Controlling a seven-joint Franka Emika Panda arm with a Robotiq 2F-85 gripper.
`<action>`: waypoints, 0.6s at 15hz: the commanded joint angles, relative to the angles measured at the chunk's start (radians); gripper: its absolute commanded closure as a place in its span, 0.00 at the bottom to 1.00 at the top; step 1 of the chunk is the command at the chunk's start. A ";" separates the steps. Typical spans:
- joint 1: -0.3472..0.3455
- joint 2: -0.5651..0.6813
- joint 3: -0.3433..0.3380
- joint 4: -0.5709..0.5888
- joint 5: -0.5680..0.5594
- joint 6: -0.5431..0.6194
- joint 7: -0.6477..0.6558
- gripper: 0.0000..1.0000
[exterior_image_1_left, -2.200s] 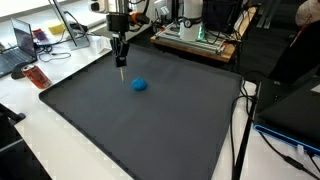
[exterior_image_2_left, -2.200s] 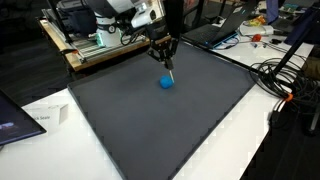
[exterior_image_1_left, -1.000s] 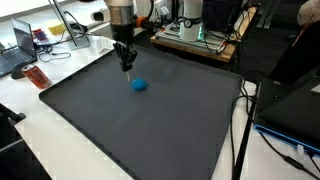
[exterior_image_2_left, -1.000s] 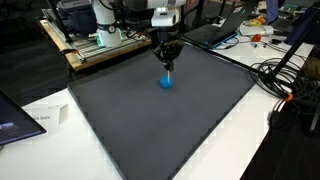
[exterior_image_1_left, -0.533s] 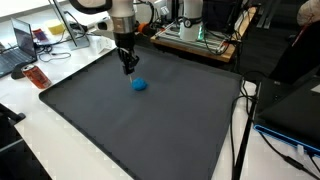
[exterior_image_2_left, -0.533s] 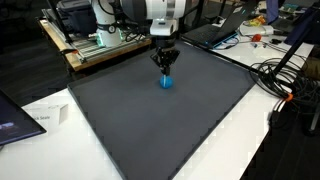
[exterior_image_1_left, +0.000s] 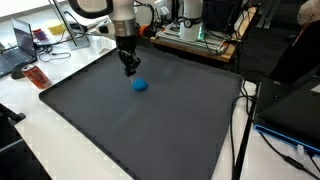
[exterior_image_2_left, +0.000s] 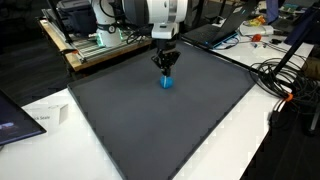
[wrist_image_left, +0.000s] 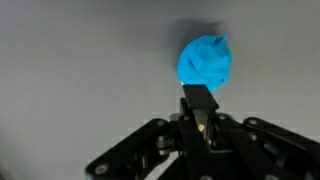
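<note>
My gripper (wrist_image_left: 200, 120) is clamped on a slim pale tool (wrist_image_left: 198, 98) that sticks out ahead from between the fingertips; I cannot tell what kind of tool it is. In the wrist view its tip lies right at the near edge of the blue lump (wrist_image_left: 205, 62), and I cannot tell whether the two touch.

The blue lump sits on the dark grey mat (exterior_image_1_left: 150, 130) that covers most of the white tabletop (exterior_image_1_left: 30, 130), in the far part of the mat and well clear of its edges. In both exterior views I hang just above and beside the lump, with the arm coming straight down from above (exterior_image_1_left: 129, 68) (exterior_image_2_left: 165, 64).

About two seconds ago I stood higher above the mat. Since then I have come down, with a small shift sideways. The lump lies in the same spot, with the same crumpled shape, and my grip has stayed as tight as before.
</note>
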 joint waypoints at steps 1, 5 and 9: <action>-0.041 -0.008 0.056 0.037 -0.024 0.033 0.037 0.97; -0.067 0.018 0.082 0.052 -0.019 0.035 0.038 0.97; -0.087 0.039 0.108 0.059 -0.018 0.031 0.039 0.97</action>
